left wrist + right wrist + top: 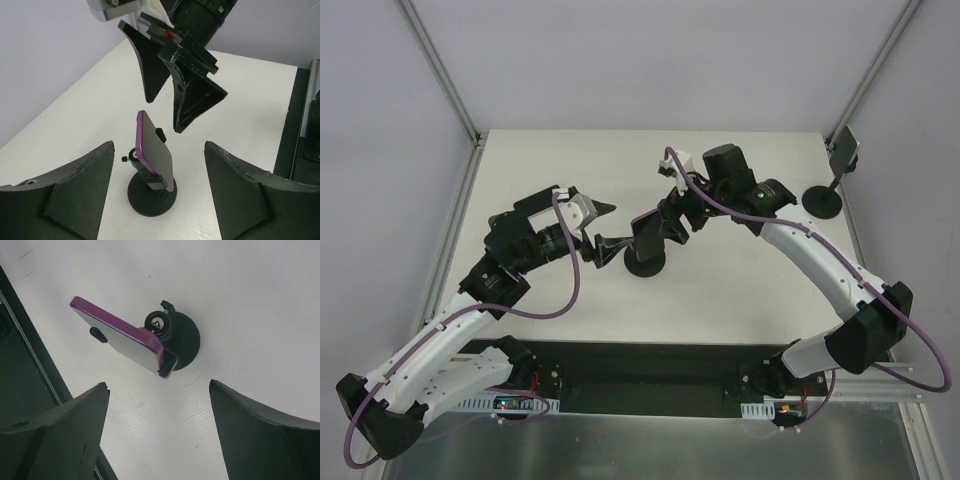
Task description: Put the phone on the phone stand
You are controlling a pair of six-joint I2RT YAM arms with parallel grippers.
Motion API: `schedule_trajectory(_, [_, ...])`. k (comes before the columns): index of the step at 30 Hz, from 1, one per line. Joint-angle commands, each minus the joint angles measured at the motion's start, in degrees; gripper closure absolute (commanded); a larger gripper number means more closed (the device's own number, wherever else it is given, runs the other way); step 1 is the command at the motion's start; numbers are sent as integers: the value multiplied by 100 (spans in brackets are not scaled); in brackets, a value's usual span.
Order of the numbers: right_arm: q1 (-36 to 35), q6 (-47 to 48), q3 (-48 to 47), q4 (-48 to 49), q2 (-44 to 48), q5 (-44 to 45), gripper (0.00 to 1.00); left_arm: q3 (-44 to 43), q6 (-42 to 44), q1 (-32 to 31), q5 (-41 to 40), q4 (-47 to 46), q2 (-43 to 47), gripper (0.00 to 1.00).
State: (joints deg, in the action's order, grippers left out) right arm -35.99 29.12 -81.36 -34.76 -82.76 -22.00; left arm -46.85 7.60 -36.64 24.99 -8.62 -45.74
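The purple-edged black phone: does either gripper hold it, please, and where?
Neither left gripper nor right gripper; the purple-edged phone rests on its black disc-based stand.

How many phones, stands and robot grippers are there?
Phones: 1, the phone, sitting on a stand
Stands: 2, the middle stand and the corner stand
Grippers: 2, the left gripper and the right gripper, both open
Total: 5

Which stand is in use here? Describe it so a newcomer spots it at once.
On the white table, look near the middle. There sits the phone stand, black with a round base. Unlike the second stand at the far right edge, it carries the phone, purple-edged and tilted.
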Motion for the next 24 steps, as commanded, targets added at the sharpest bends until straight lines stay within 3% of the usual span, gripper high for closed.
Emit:
schedule_trajectory(1, [22, 462, -476, -145, -152, -681, 17, -79, -127, 35, 32, -184, -128, 28])
schedule_trajectory(5, [22, 726, -819, -293, -530, -1648, 18, -70, -135, 34, 49, -184, -164, 28])
schedule_trajectory(10, [30, 963, -1364, -593, -1163, -1887, 25, -70, -127, 69, 67, -184, -199, 29])
schedule_trajectory(17, [13, 753, -1497, -586, -1287, -2326, 57, -140, -170, 245, 348, -184, -409, 31])
schedule_trajectory(24, [-75, 68, -759, 329, -839, -1809, 73, -140, -285, 430, 401, -236, -428, 33])
